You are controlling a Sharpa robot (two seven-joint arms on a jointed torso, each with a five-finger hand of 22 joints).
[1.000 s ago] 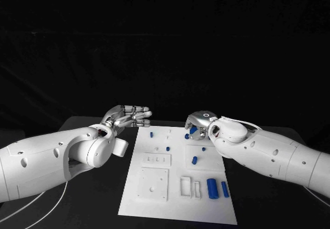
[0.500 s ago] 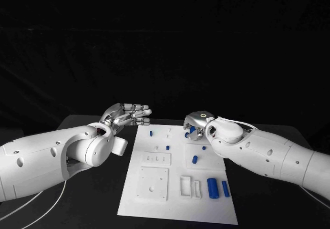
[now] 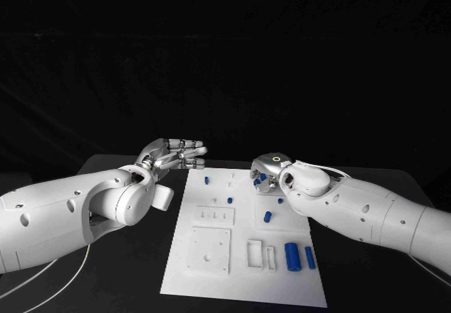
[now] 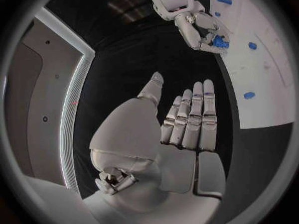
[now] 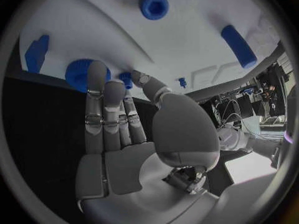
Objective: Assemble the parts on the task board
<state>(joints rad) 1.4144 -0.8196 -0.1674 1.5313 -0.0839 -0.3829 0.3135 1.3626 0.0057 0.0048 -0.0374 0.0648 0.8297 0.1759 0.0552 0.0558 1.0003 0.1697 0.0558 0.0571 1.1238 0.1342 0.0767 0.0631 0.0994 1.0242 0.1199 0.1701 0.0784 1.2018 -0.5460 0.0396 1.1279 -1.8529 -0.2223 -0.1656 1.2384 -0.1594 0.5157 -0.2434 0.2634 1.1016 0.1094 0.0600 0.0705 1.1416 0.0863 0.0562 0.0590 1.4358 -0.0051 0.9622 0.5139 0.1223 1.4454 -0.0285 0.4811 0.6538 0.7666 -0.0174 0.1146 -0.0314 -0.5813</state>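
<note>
The white task board [image 3: 235, 274] lies lengthwise in the middle of the black table. My right hand [image 3: 268, 175] hangs over its far right part, fingers curled, their fingertips [image 5: 95, 72] touching a round blue part [image 5: 77, 77] near the board's edge. A small blue peg [image 5: 126, 78] stands beside the thumb. My left hand [image 3: 174, 155] floats at the board's far left corner with its fingers apart and nothing in it. From the left wrist view the right hand [image 4: 198, 27] reaches down to a blue part [image 4: 219, 43] on the board [image 4: 268, 74].
Two blue cylinders [image 3: 291, 255] [image 3: 308, 257] lie at the board's near right, a shorter one [image 3: 267, 217] further up. Small blue pieces [image 3: 206, 175] [image 3: 231, 184] stand near the far end. White recessed blocks [image 3: 208, 250] sit at the near left. Black table surrounds the board.
My right hand has edged a little to the left over the board's far end. The left hand has stayed at about the same height, still holding nothing.
</note>
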